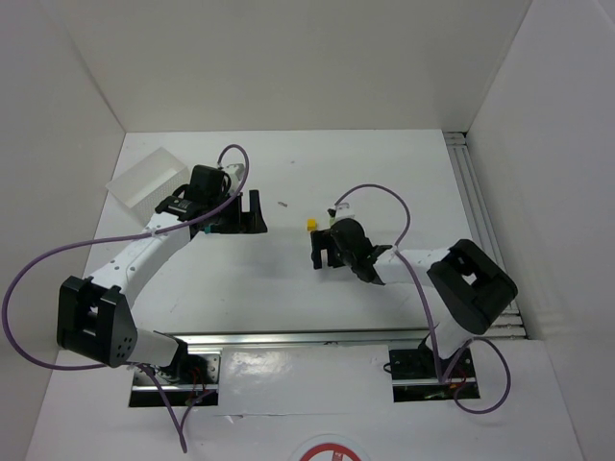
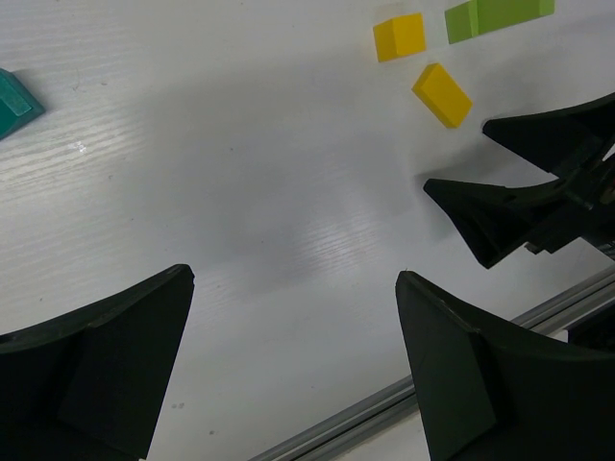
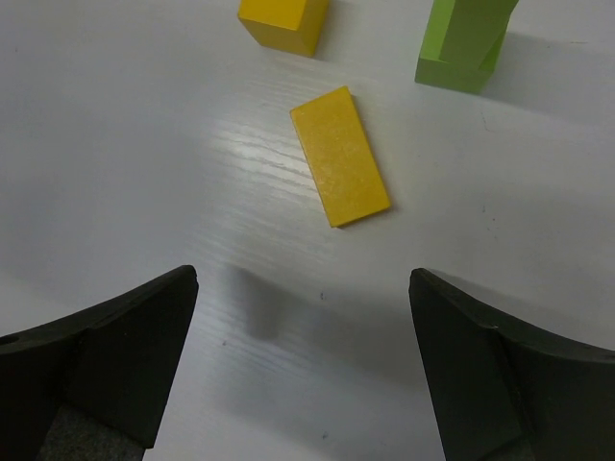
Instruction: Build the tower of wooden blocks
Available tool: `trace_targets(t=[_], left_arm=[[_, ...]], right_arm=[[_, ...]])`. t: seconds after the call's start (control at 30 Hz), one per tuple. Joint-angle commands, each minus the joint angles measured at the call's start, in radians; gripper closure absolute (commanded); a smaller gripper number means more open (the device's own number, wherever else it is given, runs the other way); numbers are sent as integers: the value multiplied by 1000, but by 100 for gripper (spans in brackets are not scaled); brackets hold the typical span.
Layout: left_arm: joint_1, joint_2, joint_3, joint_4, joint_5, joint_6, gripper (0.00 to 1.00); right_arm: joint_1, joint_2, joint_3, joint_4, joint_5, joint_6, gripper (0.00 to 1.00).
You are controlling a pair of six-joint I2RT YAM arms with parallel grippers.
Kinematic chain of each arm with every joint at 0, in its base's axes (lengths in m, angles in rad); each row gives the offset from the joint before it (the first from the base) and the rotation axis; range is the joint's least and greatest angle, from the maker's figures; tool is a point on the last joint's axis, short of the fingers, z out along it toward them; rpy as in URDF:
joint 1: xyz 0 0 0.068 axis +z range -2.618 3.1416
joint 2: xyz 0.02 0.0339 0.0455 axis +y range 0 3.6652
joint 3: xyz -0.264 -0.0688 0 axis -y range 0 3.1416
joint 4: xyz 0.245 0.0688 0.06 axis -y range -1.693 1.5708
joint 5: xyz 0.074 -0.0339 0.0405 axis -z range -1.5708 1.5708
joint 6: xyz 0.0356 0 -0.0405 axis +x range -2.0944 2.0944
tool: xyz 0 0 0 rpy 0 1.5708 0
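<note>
From above, the right jaws stand spread just short of a yellow speck, probably the yellow cube [image 1: 311, 224], mid-table [image 1: 288, 288]. The left jaws, spread too, sit farther off.

The left wrist view puts the flat yellow block [image 2: 442, 95], cube [image 2: 399, 36] and green block [image 2: 500, 16] far ahead to the right, and the teal piece [image 2: 14, 104] well apart at the left.

In the right wrist view the flat yellow block [image 3: 340, 156] lies ahead, centred between the open jaws. Its long axis is skewed to them, so I'd expect a wrist turn. The cube [image 3: 283, 21] and green block [image 3: 466, 43] sit beyond it.
</note>
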Motion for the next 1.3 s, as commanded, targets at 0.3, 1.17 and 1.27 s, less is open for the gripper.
trace_targets(t=[0.3,1.17,1.27], left_arm=[[4,-8,22,23,1,3,0],[15,15,116,-40,248,0,0],[24,15,128,-13,370,-35,0]], right_arm=[[-6,110,60,162,57,-109,17],[23,-230,-39,64,-3,-180,78],[43,-318,-48,4,-12,-180,78]])
